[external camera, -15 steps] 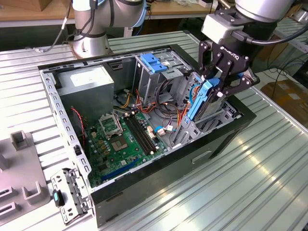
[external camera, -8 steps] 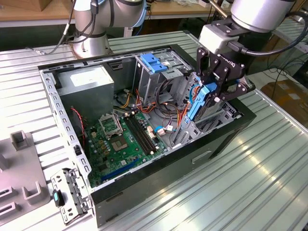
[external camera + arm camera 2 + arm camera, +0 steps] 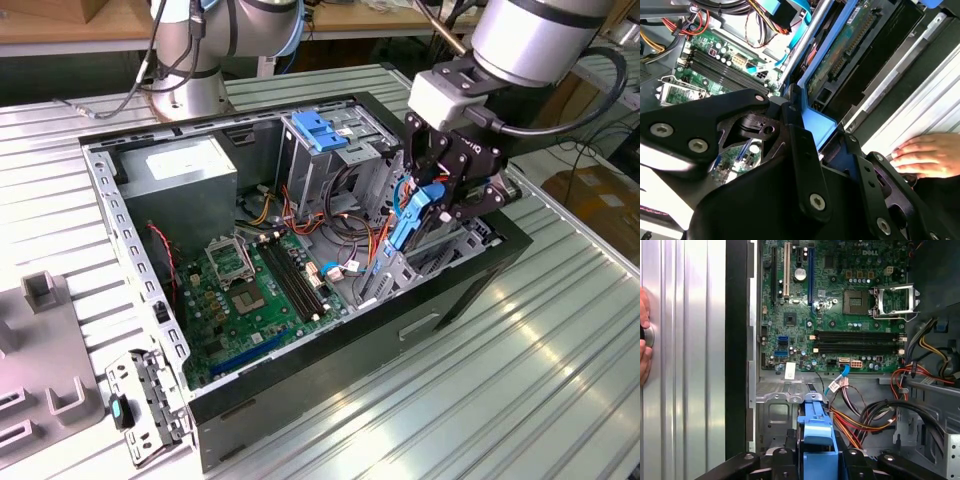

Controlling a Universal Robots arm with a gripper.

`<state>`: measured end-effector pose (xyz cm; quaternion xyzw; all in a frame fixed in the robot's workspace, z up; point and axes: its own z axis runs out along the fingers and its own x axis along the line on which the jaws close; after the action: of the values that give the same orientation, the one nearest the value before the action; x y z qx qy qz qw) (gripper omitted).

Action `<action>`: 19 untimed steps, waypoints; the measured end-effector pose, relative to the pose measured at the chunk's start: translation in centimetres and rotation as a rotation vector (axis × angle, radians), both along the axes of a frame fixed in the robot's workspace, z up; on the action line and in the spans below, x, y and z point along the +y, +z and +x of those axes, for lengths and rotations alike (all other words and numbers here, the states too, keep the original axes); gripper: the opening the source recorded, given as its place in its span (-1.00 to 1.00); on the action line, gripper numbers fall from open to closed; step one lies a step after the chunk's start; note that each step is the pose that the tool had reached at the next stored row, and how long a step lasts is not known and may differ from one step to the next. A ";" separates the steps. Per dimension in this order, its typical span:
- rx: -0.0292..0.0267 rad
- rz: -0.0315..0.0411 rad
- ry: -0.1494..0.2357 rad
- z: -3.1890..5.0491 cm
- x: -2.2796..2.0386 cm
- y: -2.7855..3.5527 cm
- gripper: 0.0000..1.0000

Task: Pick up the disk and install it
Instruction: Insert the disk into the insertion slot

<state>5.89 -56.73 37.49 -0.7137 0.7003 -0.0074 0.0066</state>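
- Black gripper links lie closest to the lens in both wrist views, and its fingers are closed on the disk. They pinch it at the end of a bright blue side rail, one finger on each side.
- In the first wrist view the same blue rail end of the disk sits between the two finger bases of the gripper.
- In the exterior view the gripper holds the disk on its edge, almost upright. It is over the open computer case, at the side toward the exterior view's right, just beside the drive cage with its light-blue latch plate.
- I cannot tell whether the lower end of the disk touches the case floor or hangs a little above it.
- My judgement on handling: the disk is stiff and rather heavy for its size, and it has a bare green circuit face that is fragile. The plastic rails are smooth and may bend a little. So the rails are the right place to hold, not the board or the connector.
- Below lie the motherboard and bundles of red, yellow and black cables.
- A person's hand rests on the ribbed metal table, near the case wall.
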 end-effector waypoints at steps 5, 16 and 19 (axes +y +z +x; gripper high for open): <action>0.0009 -0.0004 0.000 0.05 -0.09 -0.68 -0.26; 0.0009 -0.0001 0.000 0.05 -0.15 -0.71 -0.11; 0.0009 0.0000 0.000 0.04 -0.16 -0.71 -0.14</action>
<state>5.94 -56.89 36.78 -0.7137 0.7003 -0.0071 0.0063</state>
